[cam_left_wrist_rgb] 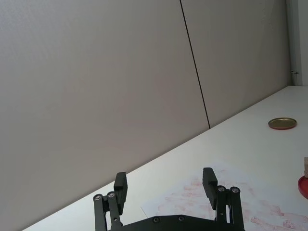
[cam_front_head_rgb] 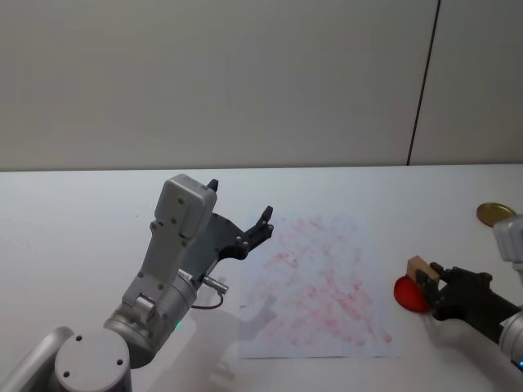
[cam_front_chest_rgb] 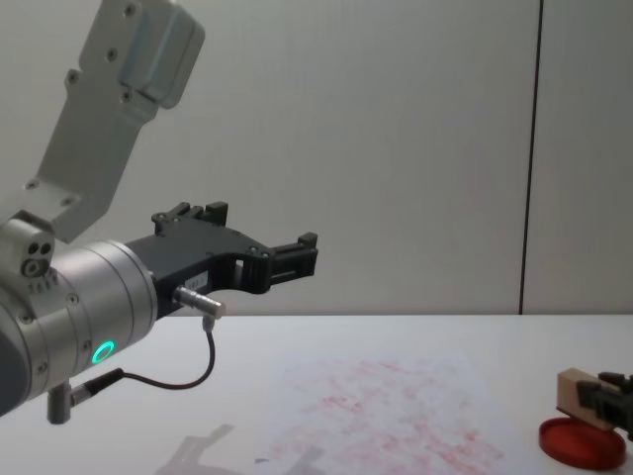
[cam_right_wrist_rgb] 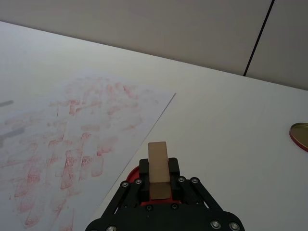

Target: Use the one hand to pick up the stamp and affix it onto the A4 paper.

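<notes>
Right tool (cam_front_head_rgb: 426, 283): clamped on the stamp (cam_front_head_rgb: 420, 268), low at the right side of the bench (cam_front_head_rgb: 82, 212), just beyond the paper's right edge.
Stamp: tan wooden block gripped across its narrow sides, tilted; its lower face sits at or just above the red ink pad (cam_front_head_rgb: 409, 294). Contact with the pad cannot be confirmed.
A4 paper (cam_front_head_rgb: 319, 286): flat on the bench centre, covered in faint red marks; near the pad, to its left.
Left tool (cam_front_head_rgb: 241, 220): fingers apart, holding nothing, raised above the left edge of the paper; idle.
Other items: round gold lid (cam_front_head_rgb: 495, 213) at the far right of the bench, well apart from the work.
Step in hand (judged): setting the stamp down on the pad and letting go.
Procedure: lower the stamp onto the pad, then open the fingers.
Caution: a tilted face would print one edge only; sliding on contact would smear.
</notes>
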Motion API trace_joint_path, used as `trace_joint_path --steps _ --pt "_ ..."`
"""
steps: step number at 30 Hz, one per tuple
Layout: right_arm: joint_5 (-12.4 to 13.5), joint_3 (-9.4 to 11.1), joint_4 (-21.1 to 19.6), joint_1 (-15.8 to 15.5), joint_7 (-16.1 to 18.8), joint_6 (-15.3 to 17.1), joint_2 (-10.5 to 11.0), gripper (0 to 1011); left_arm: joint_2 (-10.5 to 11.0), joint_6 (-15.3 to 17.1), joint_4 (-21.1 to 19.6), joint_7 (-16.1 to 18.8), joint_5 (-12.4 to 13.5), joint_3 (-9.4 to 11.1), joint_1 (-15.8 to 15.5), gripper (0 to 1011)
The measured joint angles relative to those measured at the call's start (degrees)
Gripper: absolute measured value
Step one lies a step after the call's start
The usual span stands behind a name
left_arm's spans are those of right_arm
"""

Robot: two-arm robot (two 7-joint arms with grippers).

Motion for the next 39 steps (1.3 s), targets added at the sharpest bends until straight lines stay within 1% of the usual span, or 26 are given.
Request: trace_joint_path --steps 13,16,17,18,20,21,22,23,24,25,27,29,30,31,34,35,36,37,38,39 --pt "-0.27 0.14 1.04 0.38 0.92 1.07 0.29 217 0.0 0.0 -0.01 0.0 0.0 0.0 0.0 993" --pt "-0.35 0.11 1.23 0.51 1.2 1.25 0.29 252 0.0 0.0 0.0 0.0 0.0 0.0 0.0 993" --pt "-0.38 0.08 1.28 0.56 1.32 1.34 0.29 274 0.0 0.0 0.0 0.0 0.0 0.0 0.0 993" --pt "-0.4 0.06 1.31 0.58 1.39 1.39 0.29 331 0.0 0.0 0.0 0.0 0.0 0.0 0.0 993" --pt "-0.44 0.02 1.37 0.62 1.49 1.45 0.29 362 0.0 0.0 0.0 0.0 0.0 0.0 0.0 993" --pt "-0.46 -0.02 1.41 0.66 1.55 1.48 0.29 417 0.0 0.0 0.0 0.0 0.0 0.0 0.0 993" --pt "-0.47 -0.04 1.41 0.67 1.57 1.49 0.28 437 0.0 0.0 0.0 0.0 0.0 0.0 0.0 993" --pt "-0.48 -0.05 1.42 0.67 1.59 1.49 0.28 480 0.0 0.0 0.0 0.0 0.0 0.0 0.0 993" --pt "-0.49 -0.07 1.42 0.68 1.62 1.48 0.27 508 0.0 0.0 0.0 0.0 0.0 0.0 0.0 993" --pt "-0.49 -0.08 1.42 0.69 1.62 1.47 0.27 508 0.0 0.0 0.0 0.0 0.0 0.0 0.0 993" --pt "-0.5 -0.08 1.42 0.69 1.62 1.37 0.26 596 0.0 0.0 0.0 0.0 0.0 0.0 0.0 993" --pt "-0.52 -0.09 1.31 0.7 1.56 1.04 0.25 682 0.0 0.0 0.0 0.0 0.0 0.0 0.0 993" --pt "-0.54 -0.09 1.13 0.7 1.44 0.67 0.25 710 0.0 0.0 0.0 0.0 0.0 0.0 0.0 993" --pt "-0.56 -0.09 1.01 0.69 1.34 0.48 0.25 710 0.0 0.0 0.0 0.0 0.0 0.0 0.0 993" --pt "-0.65 -0.07 0.51 0.69 0.93 -0.35 0.25 844 0.0 0.0 0.0 0.0 0.0 0.0 0.0 993" --pt "-0.7 -0.06 0.35 0.7 0.83 -0.54 0.25 844 0.0 0.0 0.0 0.0 0.0 0.0 0.0 993" --pt "-0.81 -0.04 0.04 0.7 0.61 -1.05 0.25 885 0.0 0.0 0.0 0.0 0.0 0.0 0.0 993" --pt "-0.81 -0.04 0.04 0.7 0.61 -1.05 0.25 894 0.0 0.0 0.0 0.0 0.0 0.0 0.0 993" --pt "-0.94 -0.03 -0.31 0.73 0.31 -1.52 0.23 934 0.0 0.0 0.0 0.0 0.0 0.0 0.0 993" --pt "-1.01 -0.02 -0.54 0.75 0.18 -1.76 0.21 949 0.0 0.0 0.0 0.0 0.0 0.0 0.0 993"
